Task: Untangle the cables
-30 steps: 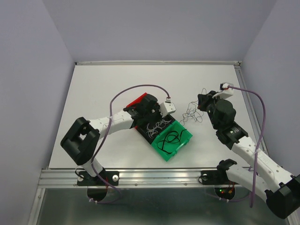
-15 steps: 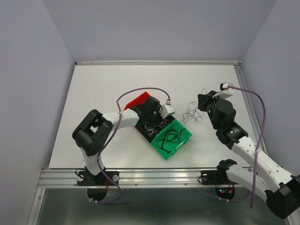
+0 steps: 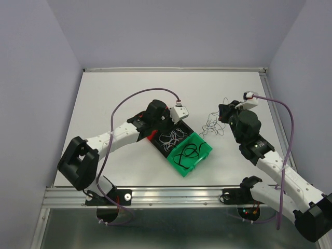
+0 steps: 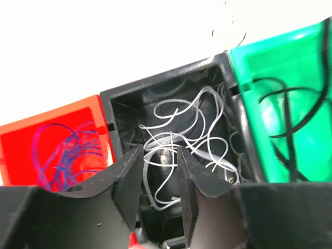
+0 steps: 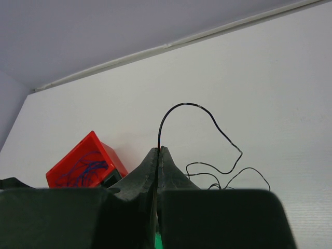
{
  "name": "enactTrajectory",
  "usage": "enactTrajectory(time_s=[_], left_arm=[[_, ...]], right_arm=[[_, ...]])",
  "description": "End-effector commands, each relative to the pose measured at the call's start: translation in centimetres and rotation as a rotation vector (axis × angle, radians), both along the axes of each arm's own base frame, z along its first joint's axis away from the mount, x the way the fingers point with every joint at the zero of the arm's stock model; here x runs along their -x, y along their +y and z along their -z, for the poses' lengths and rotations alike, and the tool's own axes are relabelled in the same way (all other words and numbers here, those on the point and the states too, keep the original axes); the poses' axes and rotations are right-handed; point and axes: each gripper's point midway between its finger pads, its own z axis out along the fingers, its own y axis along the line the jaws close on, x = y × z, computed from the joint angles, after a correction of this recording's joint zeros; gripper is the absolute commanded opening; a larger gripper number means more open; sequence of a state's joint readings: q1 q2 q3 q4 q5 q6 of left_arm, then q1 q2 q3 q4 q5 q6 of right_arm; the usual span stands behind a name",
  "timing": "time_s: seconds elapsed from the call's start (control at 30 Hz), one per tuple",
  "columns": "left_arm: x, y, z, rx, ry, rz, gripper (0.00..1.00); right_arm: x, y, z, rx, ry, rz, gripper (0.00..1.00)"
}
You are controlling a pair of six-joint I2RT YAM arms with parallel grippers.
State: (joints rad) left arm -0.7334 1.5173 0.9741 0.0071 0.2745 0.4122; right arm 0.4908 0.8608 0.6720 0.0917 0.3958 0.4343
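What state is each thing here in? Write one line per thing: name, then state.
Left jaws: open, over the black bin.
Right jaws: shut on a black cable.
White cables: heaped in the black bin.
Blue-purple cables: in the red bin.
Sorted black cables: in the green bin.
Loose tangle: knotted, on the table.

Bare table [image 3: 129, 85] across the upper frame leaves wide room to pass. Mid-frame, the row of bins [image 3: 203, 149] blocks the way, the left arm [image 3: 116, 136] lying across to it; loose cables [image 3: 210, 126] and the right arm [image 3: 257, 148] crowd the right.
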Motion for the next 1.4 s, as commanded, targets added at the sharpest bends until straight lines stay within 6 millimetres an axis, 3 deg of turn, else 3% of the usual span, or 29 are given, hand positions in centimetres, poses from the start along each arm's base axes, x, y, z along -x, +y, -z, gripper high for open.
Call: enactTrajectory(time_s=[0.0,0.17,0.3,0.43,0.5,0.53,0.6,0.63,0.67,0.73,0.77,0.9,0.93,1.07,1.37], left_arm=[[1.4,0.7,-1.8,0.03,-0.006,0.011,0.47],[1.9,1.5,-5.0,0.076,-0.07,0.0,0.49],[3.0,-0.1,-10.1,0.183,-0.151,0.127,0.59],[2.5,-1.7,-14.0,0.253,-0.234,0.188,0.64],[2.5,-2.8,-15.7,0.293,-0.236,0.225,0.67],[2.6,-3.1,-16.0,0.305,-0.229,0.231,0.67],[2.3,-3.6,-17.7,0.356,-0.261,0.24,0.67],[2.4,-3.6,-17.6,0.372,-0.249,0.228,0.68],[2.5,-3.5,-19.0,0.414,-0.29,0.224,0.68],[2.8,-3.0,-18.5,0.432,-0.293,0.201,0.68],[2.9,-2.4,-19.9,0.465,-0.339,0.182,0.68],[2.9,-0.1,-21.0,0.486,-0.411,0.086,0.75],[3.1,0.5,-21.2,0.486,-0.423,0.067,0.75],[2.8,2.1,-21.1,0.467,-0.431,-0.006,0.76],[3.8,4.0,-19.4,0.44,-0.432,-0.042,0.78]], right_arm=[[-0.3,0.0,-0.8,-0.016,-0.043,0.003,0.01],[-0.3,1.2,-0.7,-0.001,-0.037,-0.066,0.0],[0.0,3.5,-1.2,0.008,-0.053,-0.193,0.0],[0.8,4.6,-2.8,0.006,-0.119,-0.277,0.01],[0.8,4.9,-4.6,-0.005,-0.142,-0.287,0.0],[1.0,5.0,-6.8,-0.025,-0.178,-0.297,0.01],[1.3,5.2,-8.9,-0.039,-0.2,-0.317,0.01],[1.6,5.6,-10.0,-0.052,-0.211,-0.339,0.01],[2.0,5.7,-12.9,-0.07,-0.257,-0.352,0.0],[2.3,6.3,-14.2,-0.072,-0.255,-0.387,0.01],[3.1,6.9,-16.6,-0.076,-0.283,-0.442,0.0],[4.2,8.3,-19.6,-0.08,-0.298,-0.543,0.01],[4.6,8.5,-21.5,-0.085,-0.331,-0.566,0.0],[5.7,9.2,-24.4,-0.097,-0.354,-0.629,0.01],[8.5,10.9,-27.8,-0.173,-0.379,-0.796,0.0]])
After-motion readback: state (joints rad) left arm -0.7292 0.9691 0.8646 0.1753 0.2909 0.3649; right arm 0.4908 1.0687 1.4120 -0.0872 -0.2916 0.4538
